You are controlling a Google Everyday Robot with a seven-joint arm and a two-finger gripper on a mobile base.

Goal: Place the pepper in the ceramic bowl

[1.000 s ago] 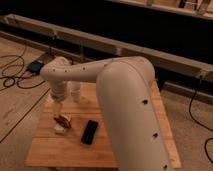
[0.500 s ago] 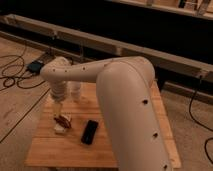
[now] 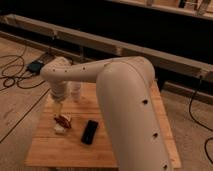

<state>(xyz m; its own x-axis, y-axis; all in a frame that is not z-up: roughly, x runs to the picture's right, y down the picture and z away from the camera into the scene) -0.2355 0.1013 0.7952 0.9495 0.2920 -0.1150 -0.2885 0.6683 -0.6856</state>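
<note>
The small red-orange pepper lies on the left part of the wooden table, touching or just above a pale rectangular block. My gripper hangs down from the arm's wrist, directly over the pepper. I cannot tell whether it touches the pepper. The dark ceramic bowl does not show; the large arm covers much of the table.
A black flat bar lies right of the pepper. A small white cup stands behind the gripper. My bulky arm spans the table's right side. Cables lie on the floor to the left.
</note>
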